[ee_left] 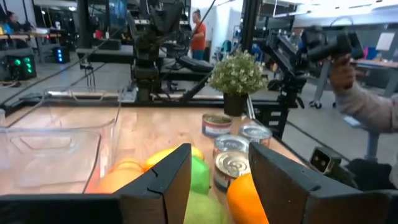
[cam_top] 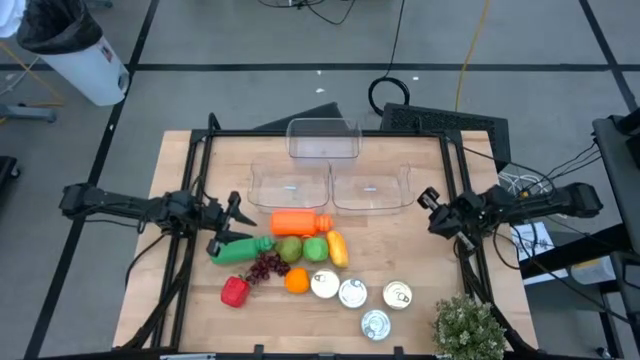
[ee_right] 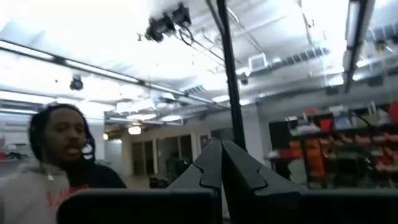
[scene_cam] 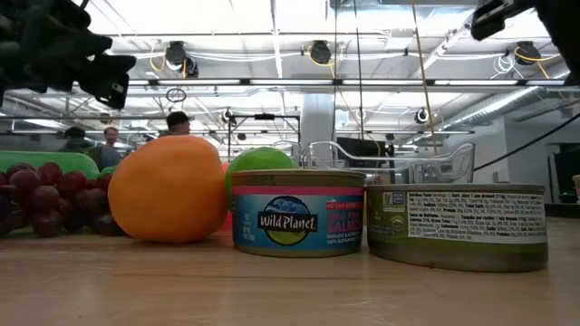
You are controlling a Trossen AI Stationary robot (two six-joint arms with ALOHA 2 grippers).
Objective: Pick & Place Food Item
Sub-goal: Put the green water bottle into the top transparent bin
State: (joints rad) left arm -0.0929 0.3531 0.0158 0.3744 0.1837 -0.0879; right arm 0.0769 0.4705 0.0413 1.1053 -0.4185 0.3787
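The food lies in a cluster on the wooden table's middle: an orange bottle, a green bottle (cam_top: 238, 250), two green fruits (cam_top: 302, 248), a yellow lemon (cam_top: 338, 248), grapes (cam_top: 265, 266), an orange (cam_top: 297, 281) and a red pepper (cam_top: 234, 291). My left gripper (cam_top: 228, 222) is open just left of the cluster and touches nothing. In its wrist view (ee_left: 217, 180) the green fruit (ee_left: 200, 177) and the orange (ee_left: 245, 199) show past the fingers. My right gripper (cam_top: 430, 200) is shut and empty at the right, raised; its wrist view (ee_right: 221, 165) shows the ceiling, a person and shelves.
Three clear plastic containers stand behind the food (cam_top: 290, 185) (cam_top: 372, 187) (cam_top: 323, 138). Several cans (cam_top: 352, 292) lie near the front, a potted plant (cam_top: 468, 325) at the front right corner. People stand in the room beyond the table.
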